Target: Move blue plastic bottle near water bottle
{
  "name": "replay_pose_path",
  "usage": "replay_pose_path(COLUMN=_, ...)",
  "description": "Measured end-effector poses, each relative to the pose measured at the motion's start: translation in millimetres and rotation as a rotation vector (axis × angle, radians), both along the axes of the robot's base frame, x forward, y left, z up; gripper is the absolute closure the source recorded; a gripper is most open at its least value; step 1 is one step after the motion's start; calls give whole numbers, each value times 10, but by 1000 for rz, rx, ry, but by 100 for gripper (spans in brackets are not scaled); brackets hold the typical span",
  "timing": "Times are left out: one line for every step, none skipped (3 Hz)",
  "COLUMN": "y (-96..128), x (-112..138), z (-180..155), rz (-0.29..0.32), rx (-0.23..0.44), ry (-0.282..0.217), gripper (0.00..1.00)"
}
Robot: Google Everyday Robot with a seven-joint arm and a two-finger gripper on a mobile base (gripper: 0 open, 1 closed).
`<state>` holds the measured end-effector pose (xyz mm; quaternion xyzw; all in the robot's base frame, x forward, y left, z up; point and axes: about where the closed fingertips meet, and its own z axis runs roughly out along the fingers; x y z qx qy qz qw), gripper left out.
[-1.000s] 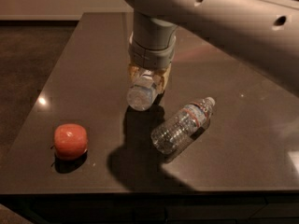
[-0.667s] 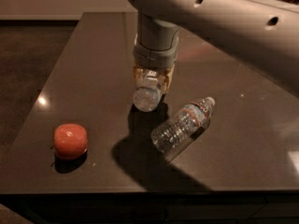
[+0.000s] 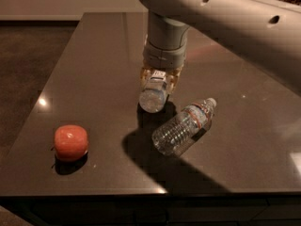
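Observation:
My gripper (image 3: 158,81) hangs over the middle of the dark table and is opening around the blue plastic bottle (image 3: 153,94), a short pale bluish-white bottle with a white label. The bottle sits between the fingers, tilted, its round end toward the camera, just above the tabletop. The water bottle (image 3: 184,125), clear and ribbed with a white cap and a red-and-blue band at the neck, lies on its side just right of and in front of the gripper. The two bottles are close but apart.
A red apple (image 3: 70,142) sits near the table's front left corner. The dark table (image 3: 103,55) has its front edge close to the camera and its left edge beside a brown floor. My arm (image 3: 225,18) crosses the upper right.
My gripper with the blue plastic bottle has shifted a little to the right, toward the water bottle. The water bottle and apple have not moved.

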<state>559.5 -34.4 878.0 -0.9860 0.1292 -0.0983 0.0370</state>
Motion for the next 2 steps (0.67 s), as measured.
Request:
replay_pose_path(y=-112, x=85, z=-28, rz=-13, rx=-31, ry=14, gripper=0)
replay_pose_path(y=-112, x=85, z=-28, rz=-13, rx=-31, ry=14, gripper=0)
